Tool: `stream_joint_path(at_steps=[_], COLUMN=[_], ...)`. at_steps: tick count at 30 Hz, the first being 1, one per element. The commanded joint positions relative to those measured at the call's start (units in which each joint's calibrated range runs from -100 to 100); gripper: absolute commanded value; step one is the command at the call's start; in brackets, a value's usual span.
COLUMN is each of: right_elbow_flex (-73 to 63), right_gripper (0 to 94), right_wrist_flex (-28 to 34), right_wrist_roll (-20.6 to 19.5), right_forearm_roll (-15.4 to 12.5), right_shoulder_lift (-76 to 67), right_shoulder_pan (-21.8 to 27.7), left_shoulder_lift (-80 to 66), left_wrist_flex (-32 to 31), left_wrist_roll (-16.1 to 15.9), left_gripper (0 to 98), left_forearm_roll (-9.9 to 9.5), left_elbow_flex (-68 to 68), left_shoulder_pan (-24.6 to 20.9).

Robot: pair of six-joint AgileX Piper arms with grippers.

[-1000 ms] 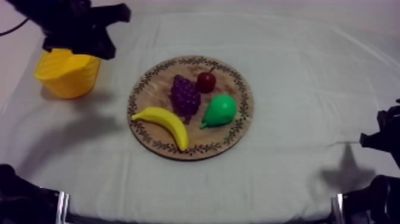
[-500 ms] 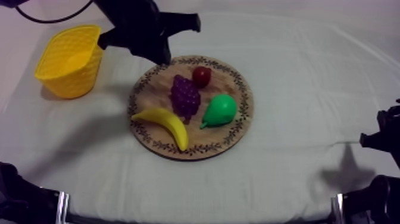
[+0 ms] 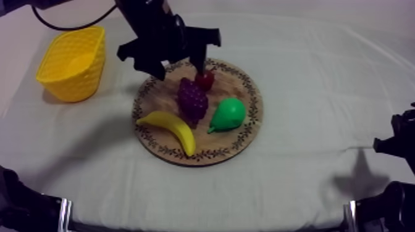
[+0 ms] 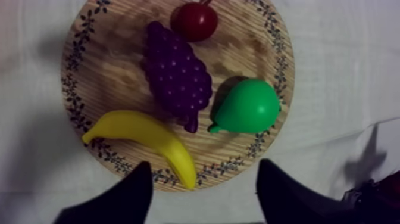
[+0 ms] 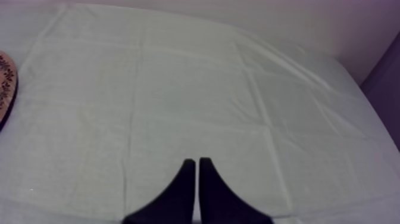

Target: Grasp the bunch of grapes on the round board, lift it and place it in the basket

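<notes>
The dark purple bunch of grapes [image 3: 192,102] [image 4: 177,74] lies near the middle of the round wooden board with the leaf pattern on its rim [image 3: 247,132] [image 4: 119,71]; it is not in the basket. It lies lengthwise, and its stem end points toward the near edge of the board.

Three other toy fruits lie close around it. The small red fruit [image 3: 205,80] [image 4: 194,21] sits just beside the narrow end of the grapes, on the far side of the board. The green pear [image 3: 228,114] [image 4: 249,106] lies just beside the grapes on the right, but whether they touch I cannot tell. The yellow banana [image 3: 170,128] [image 4: 146,136] lies across the near left part of the board, and the stem end of the grapes comes very near to its back.

The left gripper [image 3: 179,71] [image 4: 203,165] hangs over the far part of the board. Its two black fingers are spread wide with nothing between them. In the top view one finger covers a part of the small red fruit.

The yellow basket with the woven pattern [image 3: 71,62] stands on the grey-white cloth [image 3: 296,62] [image 5: 178,89] at the left, well apart from the board.

The right gripper [image 5: 197,161] is low over bare cloth at the right side. Its fingers are pressed together into a narrow wedge and hold nothing.
</notes>
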Motion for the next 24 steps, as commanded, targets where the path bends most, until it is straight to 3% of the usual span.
stream_joint_path(at_steps=[1,7,24], right_elbow_flex=[0.0,0.0,0.0], right_gripper=[0.3,0.3,0.3], right_wrist_flex=[0.0,0.0,0.0], right_wrist_roll=[0.0,0.0,0.0], right_forearm_roll=[0.0,0.0,0.0], right_shoulder_lift=[0.0,0.0,0.0], right_shoulder_pan=[0.0,0.0,0.0], left_shoulder_lift=[1.3,6.0,22.0], left_wrist_flex=[-0.6,-2.2,-3.5], left_wrist_roll=[-0.6,-1.8,-5.4], left_gripper=[85.5,93.8,95.4], left_forearm_roll=[0.26,0.92,1.58], left_elbow_flex=[-0.1,-0.5,-8.4], left_shoulder_pan=[0.0,-0.5,-3.2])
